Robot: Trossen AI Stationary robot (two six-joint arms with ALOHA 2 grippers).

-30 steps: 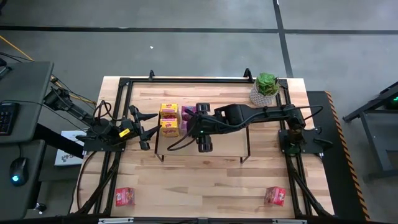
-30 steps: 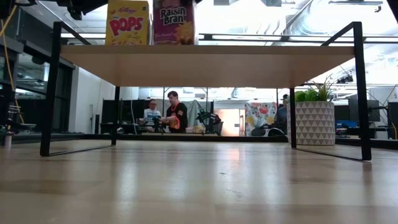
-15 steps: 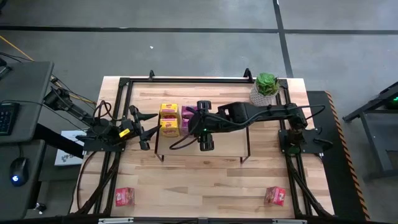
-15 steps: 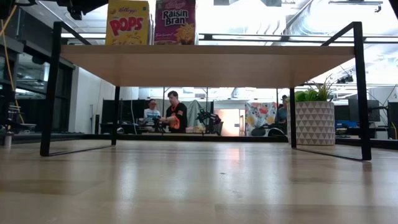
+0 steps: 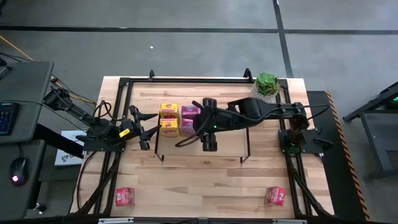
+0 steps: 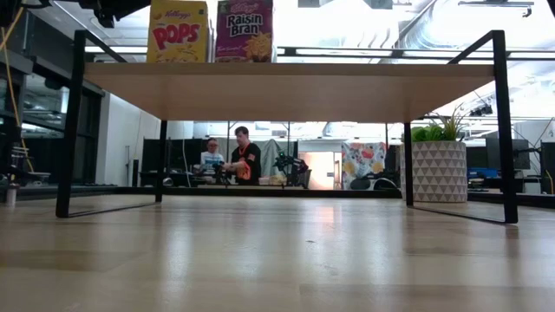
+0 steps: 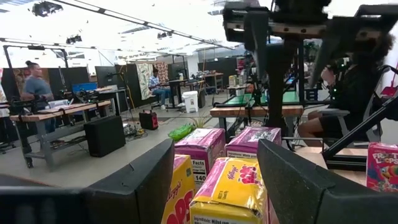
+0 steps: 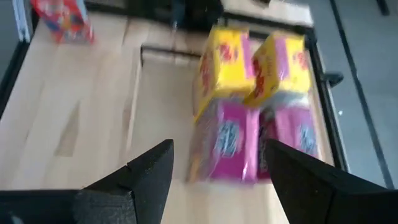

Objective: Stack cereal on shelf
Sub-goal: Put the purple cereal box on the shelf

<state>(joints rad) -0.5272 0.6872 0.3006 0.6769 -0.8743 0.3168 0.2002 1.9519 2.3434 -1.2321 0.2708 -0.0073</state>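
The shelf [image 5: 217, 140] stands mid-table, its light wood top on thin black legs. Two yellow cereal boxes [image 5: 169, 119] and two magenta ones [image 5: 189, 118] stand on their bases at its left end. The low view shows one yellow front [image 6: 178, 31] and one magenta front [image 6: 244, 31]. Two red boxes [image 5: 124, 196] [image 5: 275, 196] lie near the table's near edge. My right gripper [image 5: 202, 122] [image 8: 217, 155] hovers open above the shelf, just right of the magenta boxes [image 8: 249, 140]. My left gripper [image 5: 149, 130] [image 7: 216, 155] waits open at the shelf's left end, facing the yellow boxes [image 7: 230, 186].
A potted green plant [image 5: 266, 87] stands at the table's far right corner, also seen in the low view [image 6: 438, 169]. A black frame [image 5: 186, 79] runs round the tabletop. The right half of the shelf top is bare. People sit at benches in the room behind.
My right gripper has risen beside the magenta boxes. The front magenta box has shifted slightly rightward on the shelf top and now stands still beside the yellow one.
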